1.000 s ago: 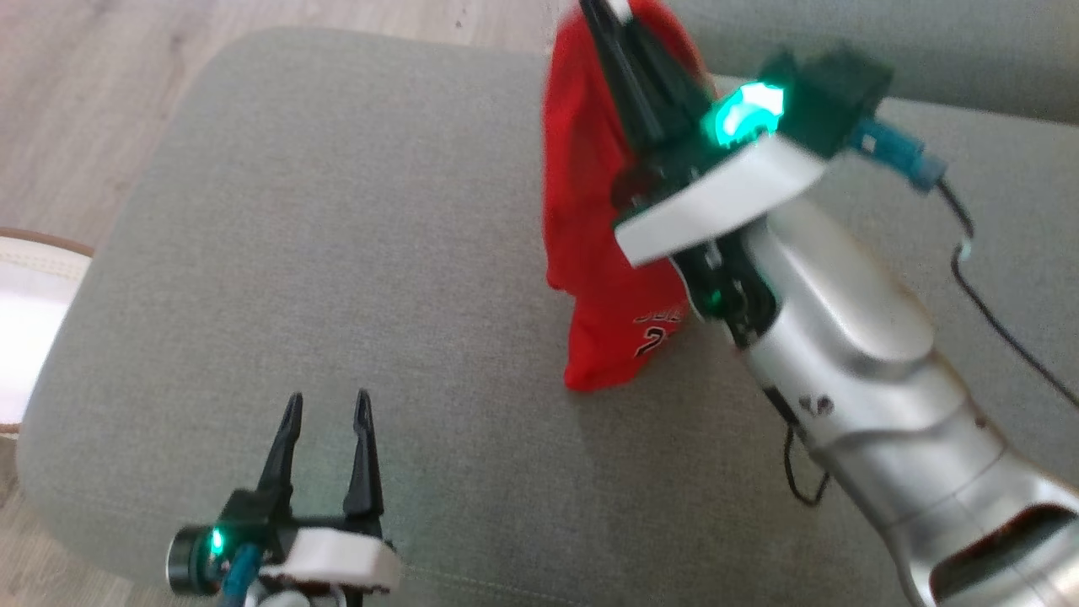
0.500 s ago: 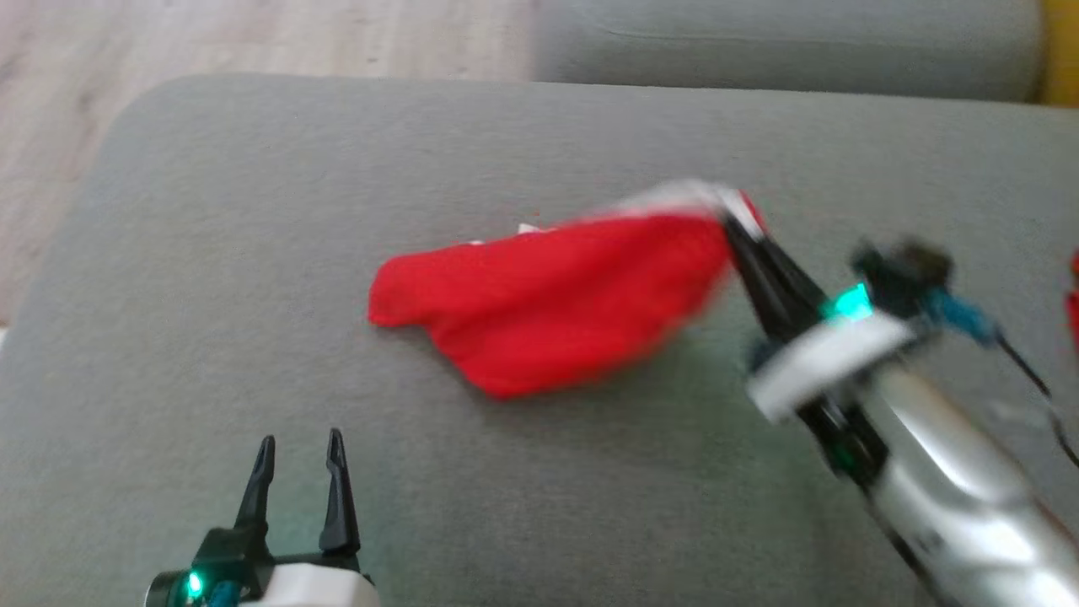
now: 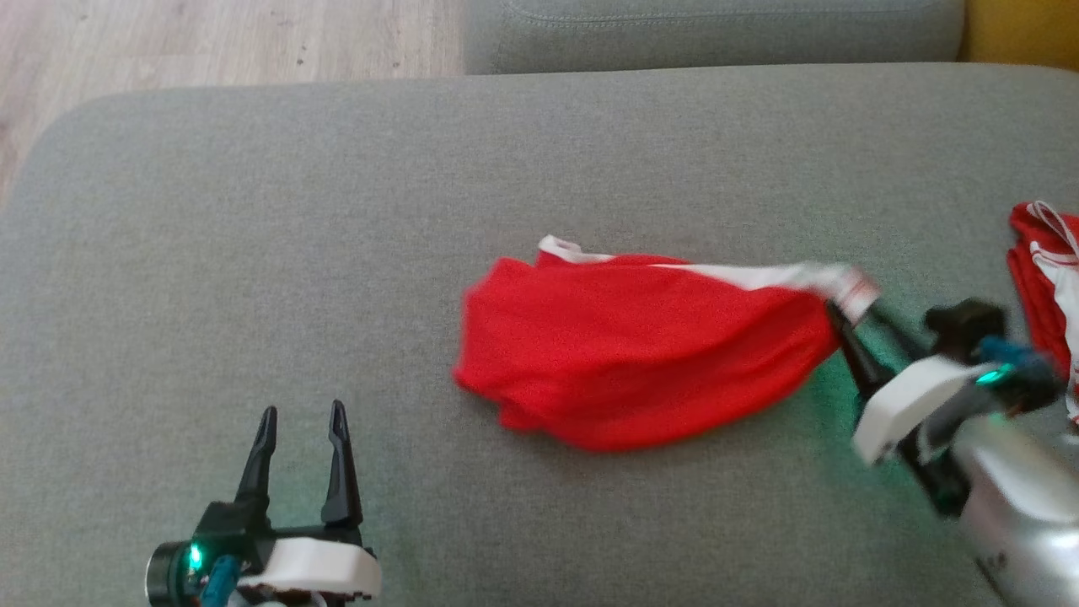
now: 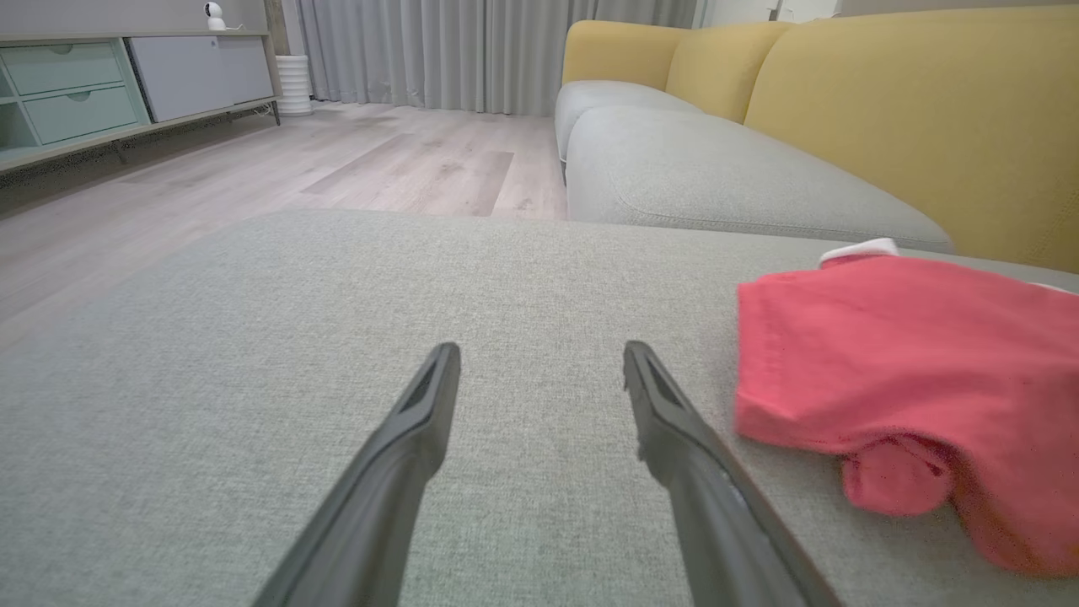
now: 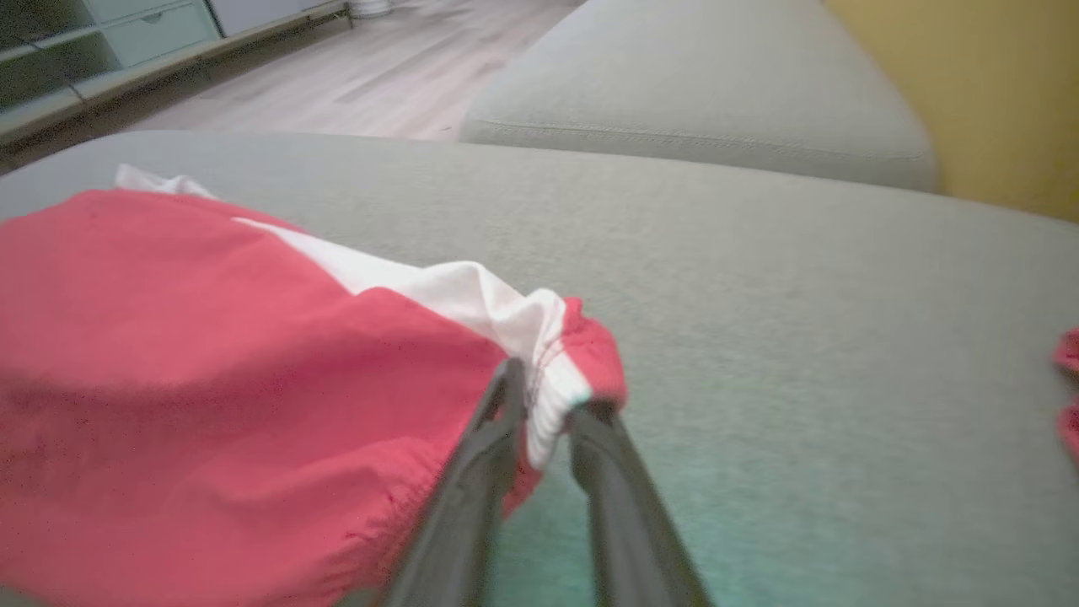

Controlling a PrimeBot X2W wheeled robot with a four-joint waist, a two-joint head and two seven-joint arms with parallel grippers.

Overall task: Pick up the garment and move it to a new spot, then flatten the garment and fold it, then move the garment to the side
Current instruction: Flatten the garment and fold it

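Observation:
The garment (image 3: 641, 346), red with a white waistband, lies crumpled on the middle of the grey sofa cushion (image 3: 253, 211). Its right end is still lifted a little at my right gripper (image 3: 851, 312). In the right wrist view that gripper (image 5: 548, 396) has its jaws parted a little, with the bunched waistband of the garment (image 5: 211, 354) lying between the tips. My left gripper (image 3: 303, 413) hovers open and empty near the cushion's front edge, left of the garment. In the left wrist view this gripper (image 4: 542, 354) has the garment (image 4: 910, 354) to its right.
Another red and white cloth (image 3: 1045, 278) lies at the right edge of the cushion. A second grey cushion (image 3: 716, 34) adjoins at the back, with a yellow backrest (image 4: 910, 110) behind. Wooden floor (image 3: 169, 42) lies beyond the left edge.
The right gripper has brought the hanging garment down onto the cushion and spread it leftward, and its jaws have parted. The head camera shifted. The left gripper has stayed open.

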